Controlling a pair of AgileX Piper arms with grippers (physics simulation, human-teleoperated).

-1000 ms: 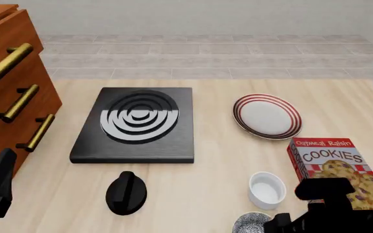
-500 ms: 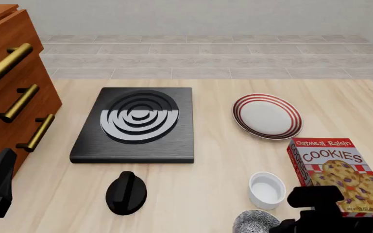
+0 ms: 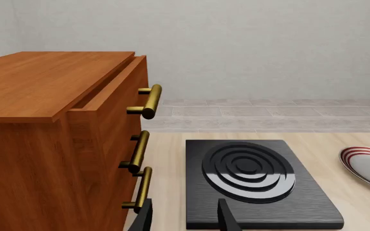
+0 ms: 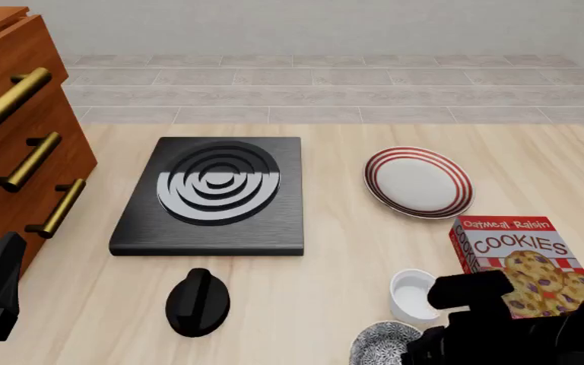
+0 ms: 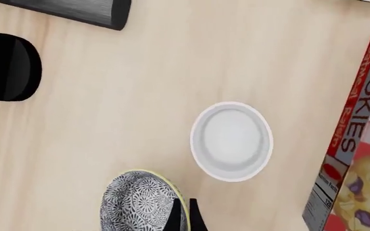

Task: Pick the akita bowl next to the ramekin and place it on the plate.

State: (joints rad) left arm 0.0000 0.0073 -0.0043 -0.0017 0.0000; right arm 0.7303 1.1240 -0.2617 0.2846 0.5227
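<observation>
Akita bowl (image 5: 141,204): round, covered in a dense black-and-white speckled floral pattern reading as grey, thin pale yellowish rim, tilted in the right wrist view so its patterned side and rim edge both show. Sits at the near edge of the wooden surface (image 4: 343,251), just beside the ramekin (image 4: 416,295) and nearer the camera than it, partly cut off by the frame's bottom in the front view (image 4: 385,344). Right gripper (image 5: 186,215) at the bowl's rim, its two dark fingers (image 5: 175,216) drawn nearly together on the rim edge; grip on the bowl likely but contact hard to confirm, so cannot tell for certain. Right arm's black body covers the ramekin's near right side in the front view.

Ramekin: small, plain white, straight-sided, upright. Just to its right, a red cookie box (image 4: 520,262) lying flat, printed "Oatmeal Raisin COOKIES". Farther back and well apart from the bowl, the plate (image 4: 418,182), white with dark red concentric rings at the rim.

Left of the bowl, a black knob-like object (image 4: 198,302); behind that, a black square stove burner (image 4: 216,194) with raised concentric rings. At far left, a wooden drawer cabinet (image 3: 56,139) with brass handles. Left gripper (image 3: 185,219) low beside the cabinet, fingers spread apart, nothing between them.
</observation>
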